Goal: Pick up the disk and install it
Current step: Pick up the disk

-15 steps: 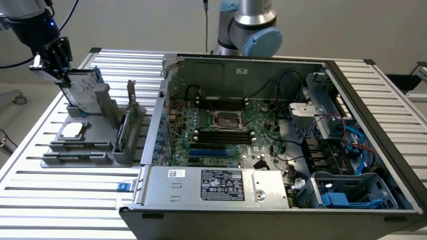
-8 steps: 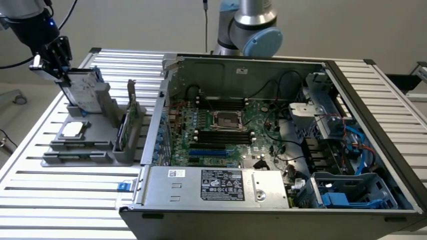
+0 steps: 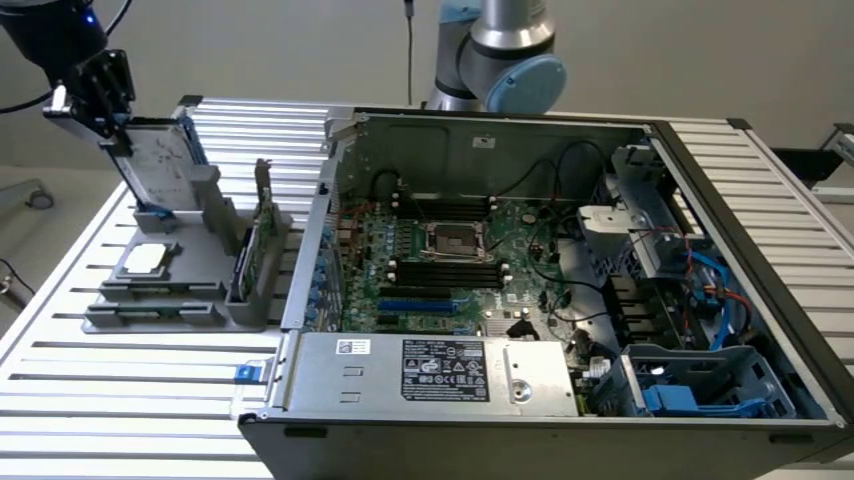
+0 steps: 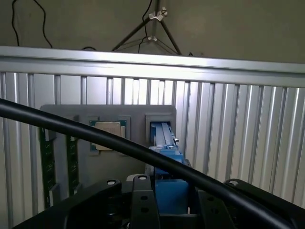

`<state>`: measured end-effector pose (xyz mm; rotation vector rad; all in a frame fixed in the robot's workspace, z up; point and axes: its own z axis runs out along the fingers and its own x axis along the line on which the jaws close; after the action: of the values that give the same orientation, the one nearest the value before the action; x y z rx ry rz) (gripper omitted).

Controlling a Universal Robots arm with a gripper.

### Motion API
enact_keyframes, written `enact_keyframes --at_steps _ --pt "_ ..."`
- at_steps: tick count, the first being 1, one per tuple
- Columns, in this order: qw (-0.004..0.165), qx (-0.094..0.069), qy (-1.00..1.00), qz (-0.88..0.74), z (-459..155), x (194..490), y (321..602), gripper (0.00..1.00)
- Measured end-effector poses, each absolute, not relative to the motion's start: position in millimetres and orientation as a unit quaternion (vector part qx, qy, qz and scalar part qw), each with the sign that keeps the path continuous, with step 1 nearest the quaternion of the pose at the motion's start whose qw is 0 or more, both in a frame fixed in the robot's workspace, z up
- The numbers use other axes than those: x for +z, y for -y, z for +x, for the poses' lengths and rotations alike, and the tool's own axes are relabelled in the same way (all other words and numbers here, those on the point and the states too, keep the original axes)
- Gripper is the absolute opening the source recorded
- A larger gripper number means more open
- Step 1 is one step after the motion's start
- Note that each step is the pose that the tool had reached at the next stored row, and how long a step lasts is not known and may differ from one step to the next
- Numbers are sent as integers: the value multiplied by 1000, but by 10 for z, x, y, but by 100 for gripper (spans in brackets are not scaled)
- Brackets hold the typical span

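Item 1, far end of the exterior view's left: black two-fingered gripper (image 3: 112, 128) (image 4: 171, 202), reaching almost straight down. Its fingers are clamping the blue frame of the disk from both sides, taking it by the upper end, probably because only that end is standing free.

Item 2: flat silver-grey hard disk in a bright blue plastic carrier (image 3: 167, 165) (image 4: 162, 136), standing upright on end, its lower part sitting in a slot of the fixture.

Item 3: grey moulded parts fixture (image 3: 174, 312) (image 4: 71, 114), lying on the slatted aluminium table (image 3: 120, 400). It is keeping each part in its own pocket:
- the small square silver processor chip (image 3: 144, 258) (image 4: 108, 133), lying flat just nearer than the disk;
- the thin dark card (image 3: 263, 225), standing on edge to the right, close enough to be crowding a sideways swing;
- the green memory sticks (image 4: 47, 162).

Item 4: thick black cable (image 4: 95, 136), crossing the wrist view in front of the disk.

Item 5, centre to right: open black desktop computer case (image 3: 747, 200), lying on its side, showing the green motherboard (image 3: 441, 260) and, nearer, the silver labelled power supply (image 3: 427, 370).

Item 6, near right corner: blue plastic drive cage (image 3: 707, 385), well apart from the disk, with loose cables running beside it.
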<state>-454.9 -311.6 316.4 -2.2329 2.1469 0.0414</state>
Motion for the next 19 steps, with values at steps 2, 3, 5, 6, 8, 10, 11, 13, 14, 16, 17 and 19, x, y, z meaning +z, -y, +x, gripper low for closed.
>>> enact_keyframes --at_steps 2,3,5,6,8,10,11,13,14,16,17,19 --pt "22 14 -693 -721 -4548 3254 3117 33" --pt "22 14 -693 -721 -4546 3299 3120 33" --pt "22 14 -693 -721 -4540 3389 3125 33" --pt "22 14 -693 -721 -4534 3435 3127 33" --pt "21 15 -693 -720 -4514 3530 3128 33" --pt "21 15 -693 -720 -4483 3619 3128 33" --pt "21 15 -693 -720 -4464 3664 3128 33" --pt "21 15 -693 -720 -4425 3754 3128 33" --pt "21 15 -693 -720 -4400 3799 3128 33" --pt "20 16 -693 -720 -4337 3889 3128 33" --pt "20 16 -693 -720 -4297 3938 3128 33" --pt "20 16 -693 -720 -4217 4028 3129 33"
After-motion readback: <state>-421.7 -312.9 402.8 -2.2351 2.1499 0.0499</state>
